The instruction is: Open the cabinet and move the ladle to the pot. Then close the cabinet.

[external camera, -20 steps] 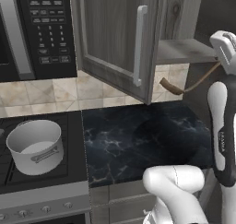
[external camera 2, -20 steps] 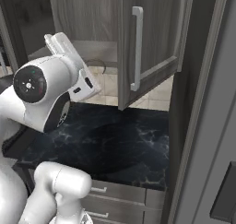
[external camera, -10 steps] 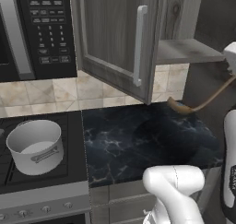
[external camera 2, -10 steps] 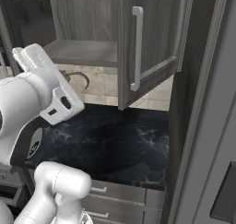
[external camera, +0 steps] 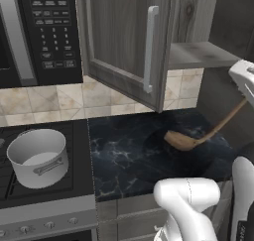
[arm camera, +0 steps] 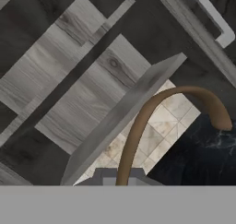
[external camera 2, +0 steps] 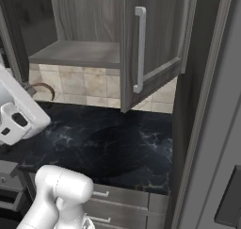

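The cabinet [external camera: 124, 36] hangs with its left door swung open, and its bare shelf [external camera: 198, 54] shows behind. In the right base view the cabinet's other door [external camera 2: 150, 39] also stands open. My gripper [external camera: 244, 100] is shut on the thin brown handle of the ladle [external camera: 198, 138], which slants down to the left with its curved end hanging just above the dark counter [external camera: 124, 155]. The ladle [arm camera: 138, 126] arcs away from my gripper [arm camera: 119, 177] in the hand view, below the shelf edge. Far left on the stove stands the grey pot [external camera: 37, 155], upright.
A black microwave [external camera: 39, 31] hangs left of the cabinet, above the stove [external camera: 44, 205]. The open door's lower corner [external camera: 158, 106] juts out over the counter between ladle and pot. A tall grey panel [external camera 2: 207, 110] walls off the right side.
My hand has drawn back and come down from beside the shelf, carrying the ladle; its curved end has dropped from shelf height to just over the counter.
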